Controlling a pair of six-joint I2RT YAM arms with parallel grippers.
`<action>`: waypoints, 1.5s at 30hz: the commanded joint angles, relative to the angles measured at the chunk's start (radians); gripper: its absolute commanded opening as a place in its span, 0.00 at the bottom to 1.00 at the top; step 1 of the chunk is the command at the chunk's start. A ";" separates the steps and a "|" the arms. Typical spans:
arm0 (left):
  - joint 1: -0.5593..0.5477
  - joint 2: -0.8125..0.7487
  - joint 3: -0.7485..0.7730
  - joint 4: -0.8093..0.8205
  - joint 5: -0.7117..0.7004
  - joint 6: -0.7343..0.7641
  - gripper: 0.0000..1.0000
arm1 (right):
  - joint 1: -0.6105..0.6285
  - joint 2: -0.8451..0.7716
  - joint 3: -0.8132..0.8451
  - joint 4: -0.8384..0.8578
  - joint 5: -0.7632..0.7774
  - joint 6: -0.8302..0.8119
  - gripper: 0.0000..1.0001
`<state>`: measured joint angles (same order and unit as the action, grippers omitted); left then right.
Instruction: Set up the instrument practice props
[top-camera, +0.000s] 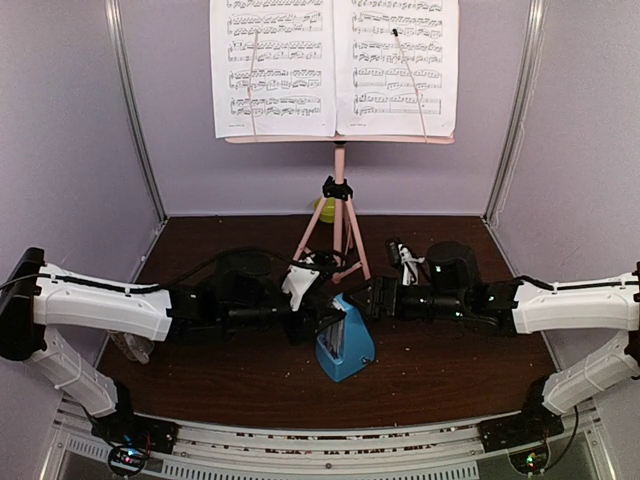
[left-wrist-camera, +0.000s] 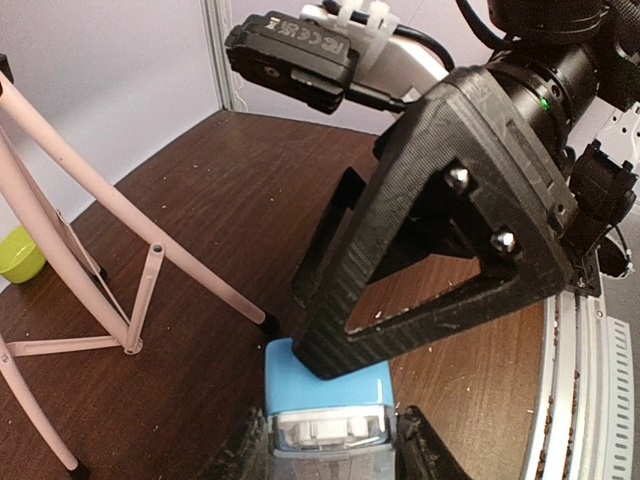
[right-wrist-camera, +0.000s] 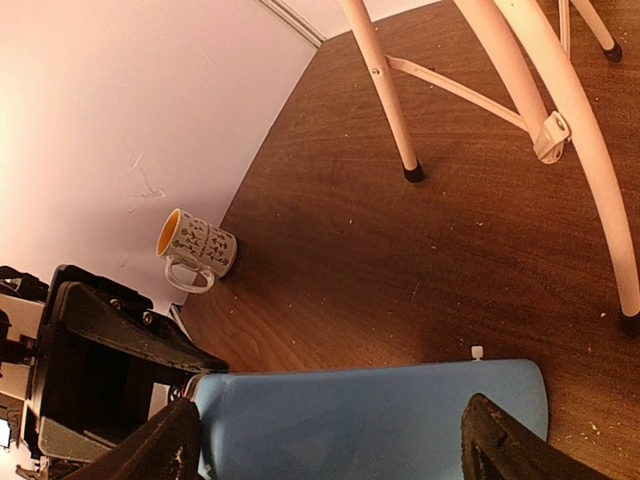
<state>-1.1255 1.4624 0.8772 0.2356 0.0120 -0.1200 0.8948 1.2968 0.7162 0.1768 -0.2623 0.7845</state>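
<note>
metronome (top-camera: 345, 345): upright mid-desk (top-camera: 450, 370), just in front of the legs of the stand (top-camera: 340, 190); small hard plastic, likely light, smooth and easy to tip.
hold: high on its flat sides, i judge.
left tool (left-wrist-camera: 330, 460): flanks the top; likely clamped.
right tool (right-wrist-camera: 335, 445): wide astride the top, one finger touching; grip unclear.
nearby: stand legs close behind; mug (right-wrist-camera: 195, 250) and bowl (left-wrist-camera: 18, 255) well apart.

Blue metronome (top-camera: 345, 348) stands upright before the pink stand (top-camera: 340, 165) holding two sheet-music pages (top-camera: 275, 70).
</note>
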 joint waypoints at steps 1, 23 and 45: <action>0.006 -0.044 -0.022 -0.016 0.012 0.043 0.14 | -0.009 0.040 -0.058 -0.180 0.061 -0.046 0.90; 0.004 -0.010 0.028 -0.029 0.028 0.073 0.11 | -0.029 0.081 -0.145 -0.175 0.070 -0.088 0.89; -0.003 -0.057 -0.010 -0.135 0.044 0.143 0.10 | -0.079 0.080 -0.197 -0.176 0.083 -0.104 0.88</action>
<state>-1.1255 1.4536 0.8951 0.1951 0.0410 -0.0422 0.8555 1.3132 0.6186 0.3481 -0.2848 0.7391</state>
